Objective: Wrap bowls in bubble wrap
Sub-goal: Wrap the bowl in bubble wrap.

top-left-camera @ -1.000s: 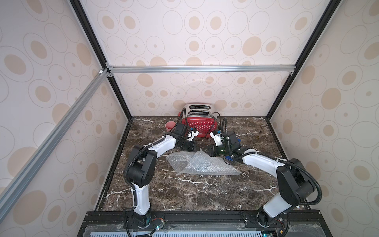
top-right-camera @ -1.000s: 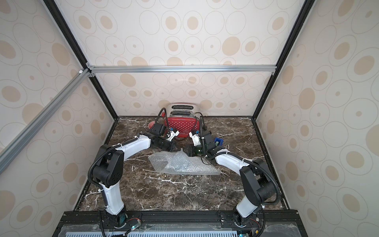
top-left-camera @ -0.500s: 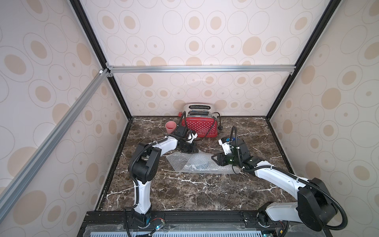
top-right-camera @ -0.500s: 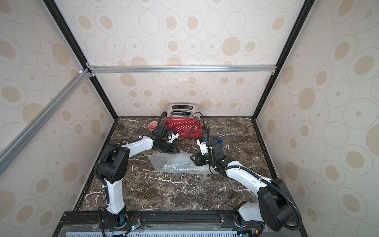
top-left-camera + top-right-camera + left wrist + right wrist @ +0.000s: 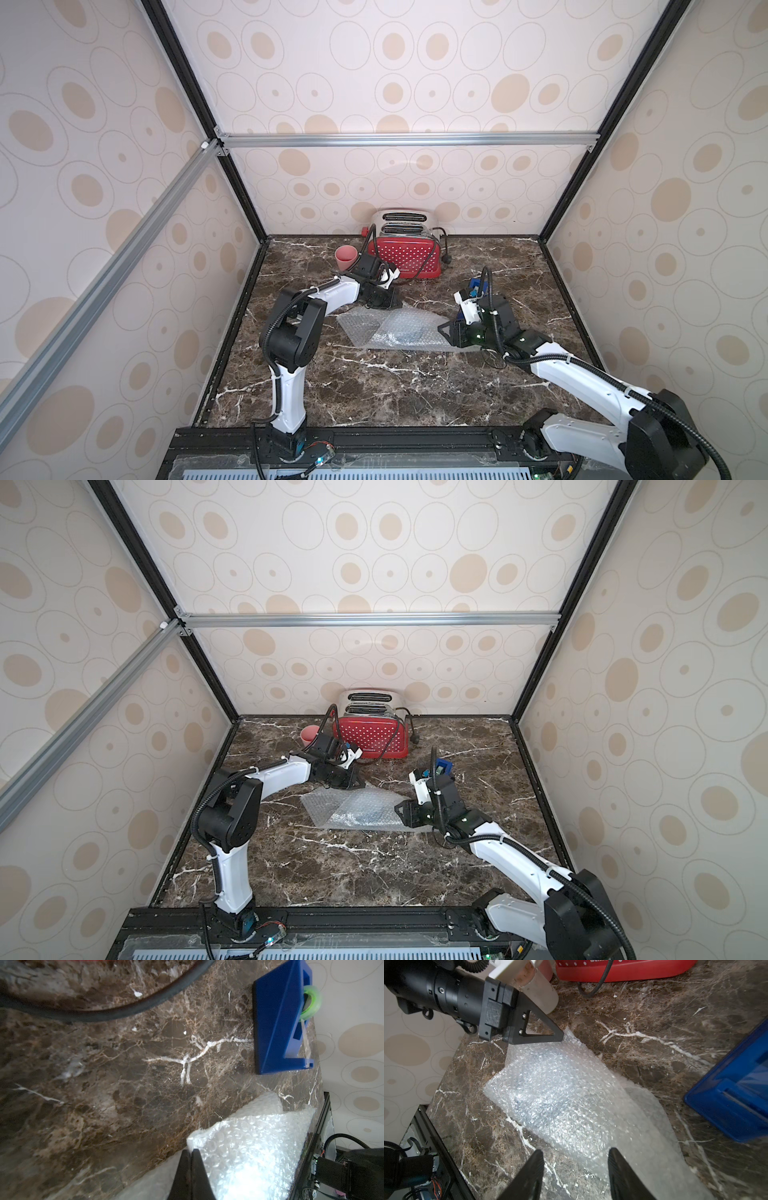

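Pinched wrap (image 5: 395, 332) corner tight in closed left gripper (image 5: 189, 1152). Hung right gripper (image 5: 576, 1151) half-open and empty just above the wrap's opposite end on the desk (image 5: 374, 395).

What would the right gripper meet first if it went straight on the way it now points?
Most likely the bubble wrap: the right gripper, jaws open, faces the sheet's near edge. Height is hard to judge, so it might skim over.

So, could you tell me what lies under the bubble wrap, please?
Under the bubble wrap only a faint dark bluish patch shows through; the bubbles blur it, so what it is cannot be told.
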Motion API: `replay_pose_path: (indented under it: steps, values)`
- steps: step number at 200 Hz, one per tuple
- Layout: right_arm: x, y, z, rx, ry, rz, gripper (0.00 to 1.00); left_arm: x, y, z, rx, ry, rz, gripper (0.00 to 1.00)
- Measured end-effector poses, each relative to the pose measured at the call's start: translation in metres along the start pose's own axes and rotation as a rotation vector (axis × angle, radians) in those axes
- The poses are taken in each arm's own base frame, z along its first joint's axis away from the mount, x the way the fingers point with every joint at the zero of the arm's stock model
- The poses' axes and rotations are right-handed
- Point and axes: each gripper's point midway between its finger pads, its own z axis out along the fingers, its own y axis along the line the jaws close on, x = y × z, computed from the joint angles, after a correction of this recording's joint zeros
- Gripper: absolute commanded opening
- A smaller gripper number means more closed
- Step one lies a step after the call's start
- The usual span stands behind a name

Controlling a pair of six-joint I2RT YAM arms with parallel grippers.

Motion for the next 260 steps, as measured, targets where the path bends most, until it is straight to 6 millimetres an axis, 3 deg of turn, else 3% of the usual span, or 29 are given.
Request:
replay_pose_path:
  steps: [33, 47, 62, 85, 114, 166, 198, 225, 260]
  values:
    - [-0.002, 0.017, 0.006, -0.101, 0.000, 0.077, 0.33, -0.001, 0.000, 0.000, 0.001, -0.003, -0.001, 0.00]
    - [0.001, 0.027, 0.018, -0.140, 0.025, 0.099, 0.21, -0.001, 0.000, 0.000, 0.002, -0.003, -0.002, 0.00]
    - [0.008, 0.038, 0.037, -0.166, 0.077, 0.119, 0.16, -0.001, 0.000, 0.000, 0.003, -0.005, -0.001, 0.00]
    - [0.006, 0.055, 0.064, -0.205, 0.113, 0.142, 0.14, -0.002, -0.001, 0.000, 0.004, -0.007, 0.000, 0.00]
    - [-0.006, 0.060, 0.090, -0.232, 0.107, 0.179, 0.14, -0.001, -0.001, 0.000, 0.007, -0.007, 0.000, 0.00]
    - [-0.028, 0.066, 0.107, -0.240, 0.080, 0.198, 0.17, -0.001, -0.001, 0.000, 0.007, -0.006, -0.001, 0.00]
    - [-0.032, 0.052, 0.090, -0.210, 0.048, 0.199, 0.34, -0.001, -0.001, 0.000, 0.007, -0.007, -0.002, 0.00]
    - [-0.029, 0.014, 0.045, -0.124, -0.028, 0.230, 0.48, -0.001, -0.001, 0.000, 0.008, -0.006, -0.002, 0.00]
    - [-0.010, -0.032, -0.006, -0.003, -0.101, 0.285, 0.54, -0.001, -0.001, 0.000, 0.008, -0.006, -0.002, 0.00]
